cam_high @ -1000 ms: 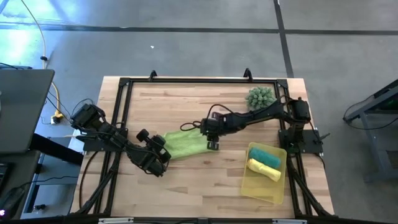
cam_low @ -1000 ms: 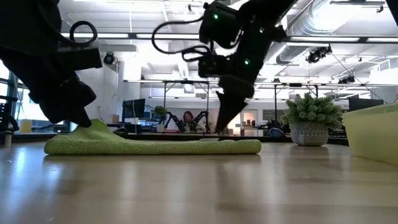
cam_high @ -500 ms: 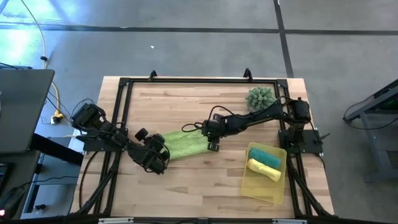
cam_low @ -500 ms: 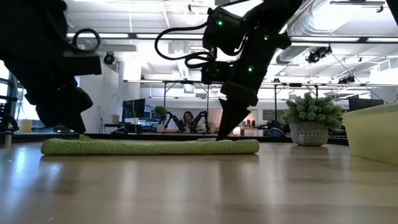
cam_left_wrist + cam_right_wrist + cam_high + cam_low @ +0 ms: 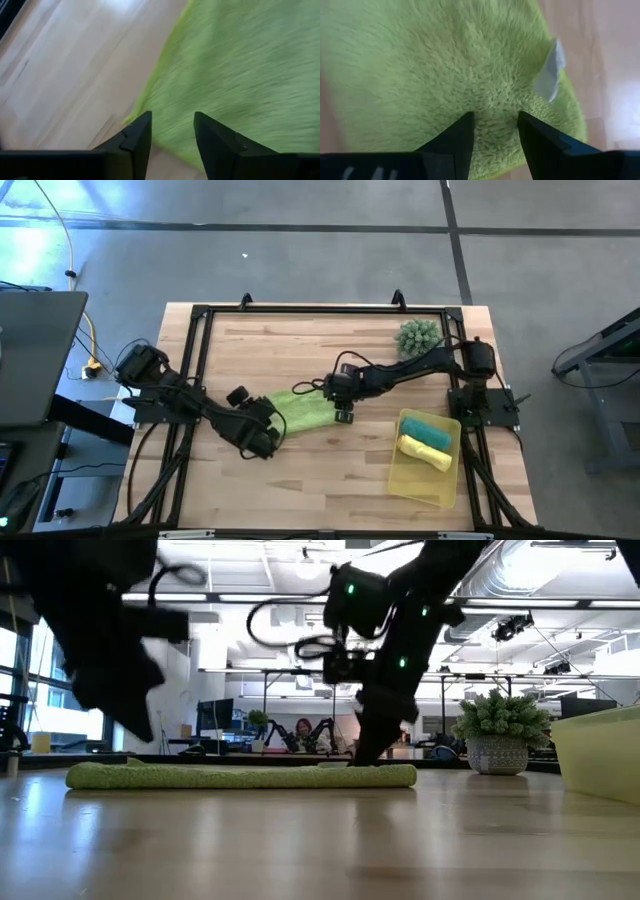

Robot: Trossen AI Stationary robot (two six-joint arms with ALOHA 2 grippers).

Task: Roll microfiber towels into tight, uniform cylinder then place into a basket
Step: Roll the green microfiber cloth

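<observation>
**Left gripper lets go, lime towel lies flat**

Since a second ago the left gripper (image 5: pixel 268 432) has let go of the towel's end and its fingers have parted; the raised hump at that end in the low view has dropped, so the cloth now lies level. The left arm has also shifted a little toward the towel.

Light wooden slatted table (image 5: pixel 300 475) with a black frame carries everything. Two dark arms reach in from either side toward the middle.

Fuzzy lime green microfiber towel (image 5: pixel 298 409) is spread flat, unrolled, near the table's centre; in the low view it is a long low strip (image 5: pixel 240 776) on the wood. A small white tag (image 5: pixel 548 76) sticks out at one edge.

Shallow translucent yellow plastic basket (image 5: pixel 415 477) sits at the table's right side, well apart from the lime towel. Inside it are a rolled teal towel (image 5: pixel 430 430) and a rolled yellow towel (image 5: pixel 424 452), side by side and touching.

Spiky green ball-shaped plant (image 5: pixel 418 336) stands in a pot near the far right corner, beside the right arm.

Left gripper hovers at the towel's left end, fingers narrowly apart, holding nothing; wrist view shows the cloth's edge (image 5: pixel 165 95) just ahead of the tips.

Right gripper (image 5: pixel 343 414) is at the towel's right end, fingers narrowly apart with tips pressing down into the pile (image 5: pixel 495 112); no fabric pinched.
</observation>
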